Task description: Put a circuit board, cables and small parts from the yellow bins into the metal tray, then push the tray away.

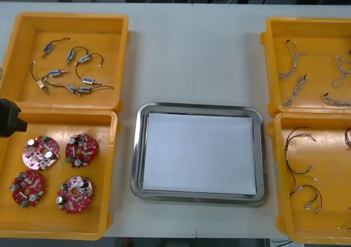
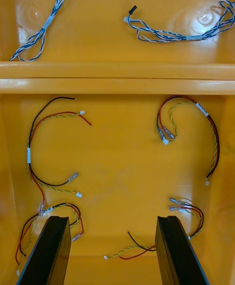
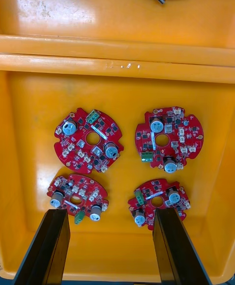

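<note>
The left gripper (image 3: 110, 213) hangs spread wide, gripping nothing, above four circuit boards (image 3: 88, 140) in the near left yellow bin (image 3: 29, 114). The metal tray (image 1: 137, 148) sits between the bins. The right gripper (image 2: 113, 219), equally wide, hangs over red and yellow cables (image 2: 30, 155).

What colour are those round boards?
Red, with small green and silver bits. The circuit boards show best in the left wrist view.

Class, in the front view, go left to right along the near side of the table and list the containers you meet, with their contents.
First the left yellow bin holding four round red circuit boards → metal tray, white inside → right yellow bin holding red and yellow cables.
</note>
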You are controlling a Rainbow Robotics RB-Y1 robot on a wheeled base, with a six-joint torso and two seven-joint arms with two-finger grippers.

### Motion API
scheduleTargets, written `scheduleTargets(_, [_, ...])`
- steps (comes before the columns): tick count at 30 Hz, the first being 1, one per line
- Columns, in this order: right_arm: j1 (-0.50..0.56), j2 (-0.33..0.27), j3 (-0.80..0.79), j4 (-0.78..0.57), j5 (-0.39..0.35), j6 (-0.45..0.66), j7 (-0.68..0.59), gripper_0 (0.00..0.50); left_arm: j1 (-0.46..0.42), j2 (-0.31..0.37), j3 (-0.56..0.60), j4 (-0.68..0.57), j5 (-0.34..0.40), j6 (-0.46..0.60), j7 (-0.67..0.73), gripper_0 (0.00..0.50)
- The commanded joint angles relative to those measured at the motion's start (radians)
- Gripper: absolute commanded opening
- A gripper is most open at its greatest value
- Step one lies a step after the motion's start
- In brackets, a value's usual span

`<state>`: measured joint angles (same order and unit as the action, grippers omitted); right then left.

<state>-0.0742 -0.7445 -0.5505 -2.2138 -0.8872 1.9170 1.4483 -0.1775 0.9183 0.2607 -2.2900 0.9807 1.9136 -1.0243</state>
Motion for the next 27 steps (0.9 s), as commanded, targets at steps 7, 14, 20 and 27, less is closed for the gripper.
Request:
scheduleTargets(7, [0.016,0.007,-0.017,-0.017,-0.007,0.003,-0.031,0.5,0.015,0.021,0.031,-0.016,-0.008,0.006,-0.056,0.5])
scheduleTargets(14, [0.016,0.007,-0.017,-0.017,-0.007,0.003,-0.031,0.5,0.015,0.021,0.031,-0.016,-0.008,0.006,-0.056,0.5])
scheduleTargets(20, [0.016,0.007,-0.017,-0.017,-0.007,0.003,-0.031,0.5,0.015,0.021,0.031,-0.016,-0.008,0.006,-0.056,0.5])
scheduleTargets(27, [0.016,0.007,-0.017,-0.017,-0.007,0.003,-0.031,0.5,0.015,0.021,0.031,-0.016,-0.008,0.006,-0.056,0.5])
